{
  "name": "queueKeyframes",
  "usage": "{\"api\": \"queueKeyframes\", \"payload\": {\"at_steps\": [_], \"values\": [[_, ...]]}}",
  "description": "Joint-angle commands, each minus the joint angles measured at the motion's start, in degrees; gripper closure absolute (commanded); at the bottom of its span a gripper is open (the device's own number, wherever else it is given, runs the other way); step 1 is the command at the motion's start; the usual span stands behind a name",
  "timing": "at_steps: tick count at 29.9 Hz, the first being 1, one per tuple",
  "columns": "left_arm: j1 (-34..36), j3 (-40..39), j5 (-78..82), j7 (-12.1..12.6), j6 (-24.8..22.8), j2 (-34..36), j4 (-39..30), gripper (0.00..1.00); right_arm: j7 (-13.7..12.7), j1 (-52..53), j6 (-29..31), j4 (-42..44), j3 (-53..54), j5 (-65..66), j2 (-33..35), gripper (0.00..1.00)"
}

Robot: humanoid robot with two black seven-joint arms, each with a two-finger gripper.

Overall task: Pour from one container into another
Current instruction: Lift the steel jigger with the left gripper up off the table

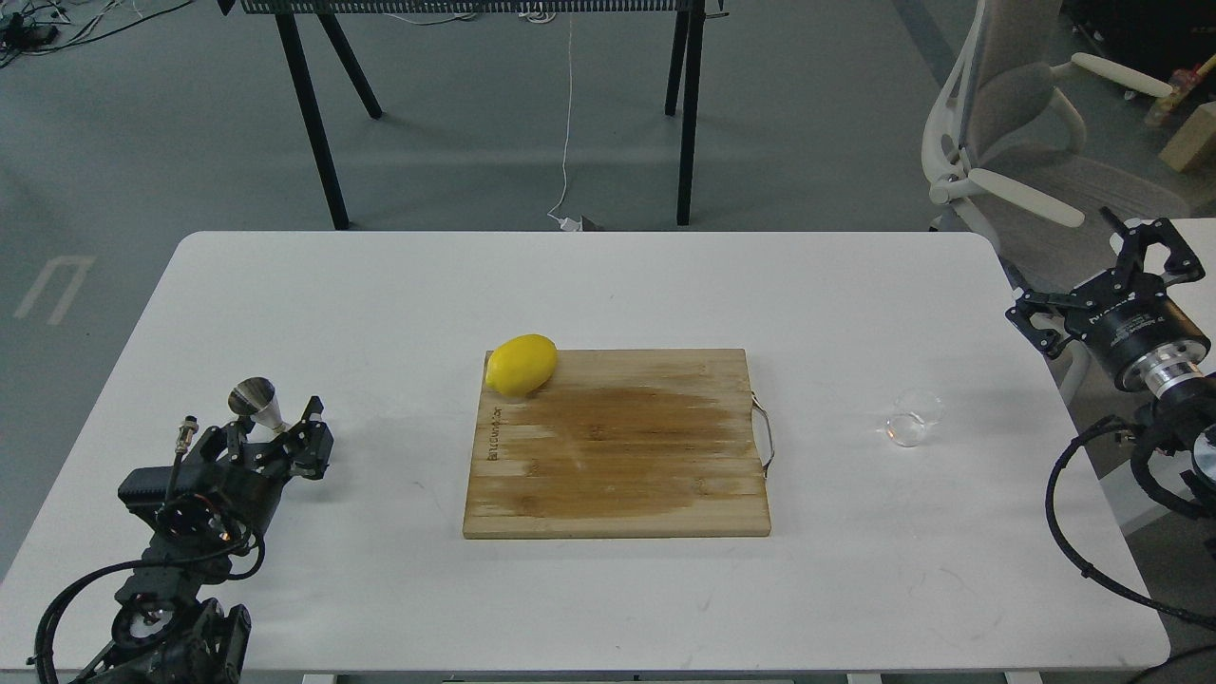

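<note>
The steel jigger (255, 400) stands upright near the table's left edge. My left gripper (275, 425) is open just in front of it, one finger on each side of the jigger's lower cone; I cannot tell whether they touch it. The clear glass cup (914, 416) sits alone on the right side of the table, right of the board. My right gripper (1092, 277) is open and empty, held high beyond the table's right edge, well back and right of the cup.
A wooden cutting board (617, 465) with a metal handle lies mid-table, a yellow lemon (521, 364) on its back-left corner. The white table (589, 285) has rounded edges. An office chair (1021, 142) stands behind my right gripper.
</note>
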State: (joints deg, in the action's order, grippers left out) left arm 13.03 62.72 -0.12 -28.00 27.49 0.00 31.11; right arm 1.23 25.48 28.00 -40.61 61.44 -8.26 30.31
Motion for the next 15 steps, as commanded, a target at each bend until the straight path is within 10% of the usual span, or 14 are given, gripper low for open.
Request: {"api": "queueKeyframes", "payload": {"at_steps": [1,5,15], "values": [[0.1,-0.9,0.5,0.0,0.5,0.0,-0.3,0.8,0.0,-0.1,0.0,0.0,0.0,0.0,-0.1,0.0],[0.4,-1.0,0.5,0.0,0.5,0.0,-0.3,0.95,0.0,-0.1,0.0,0.0,0.0,0.0,-0.1,0.0],[6.1,-2.2,-0.1,0.0,0.5,0.0,1.1,0.97,0.0,-0.2,0.0,0.0,0.0,0.0,0.0,0.0]]}}
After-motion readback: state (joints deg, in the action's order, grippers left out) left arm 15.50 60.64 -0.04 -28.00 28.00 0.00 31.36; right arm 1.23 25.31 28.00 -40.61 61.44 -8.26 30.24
